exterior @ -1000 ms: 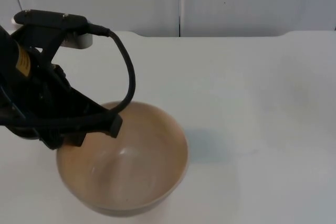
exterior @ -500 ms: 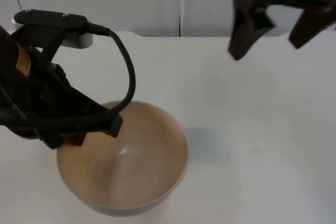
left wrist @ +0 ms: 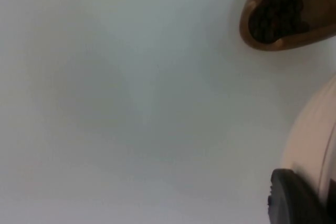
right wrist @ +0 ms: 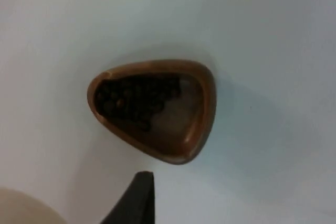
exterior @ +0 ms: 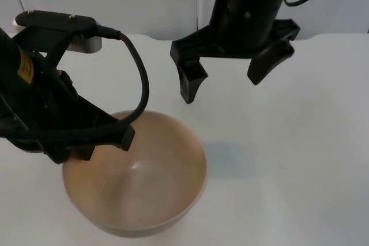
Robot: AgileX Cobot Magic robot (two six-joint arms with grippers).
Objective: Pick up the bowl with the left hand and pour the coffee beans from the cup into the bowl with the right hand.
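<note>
The left gripper (exterior: 95, 142) has hold of the tan bowl (exterior: 138, 177) at its rim, at about ten o'clock on the bowl, with the fingers (left wrist: 294, 200) closed over the edge; arm and bowl sit just where they were a second ago, at the near left of the white bench (exterior: 288, 142). The bowl's inside looks bare of beans, though its pale hollow is soft in the top view and I would not swear to the very bottom.

What has changed is the right arm. A second ago it was out of sight; half a second ago its fingers had just come in at the upper right; now the right gripper (exterior: 230, 79) hangs over the middle of the bench, at about one o'clock from the bowl and clear of it. Its two fingers (exterior: 189, 84) are spread wide and grip nothing.

In the right wrist view the wooden cup (right wrist: 155, 108), a rounded three-cornered dish, stands on the bench directly beneath that gripper, untouched. The dark coffee beans (right wrist: 134, 100) are heaped toward one side of it, leaving part of its floor bare. The left wrist view catches the cup beyond the bowl's pale outer wall, apart from it.
</note>
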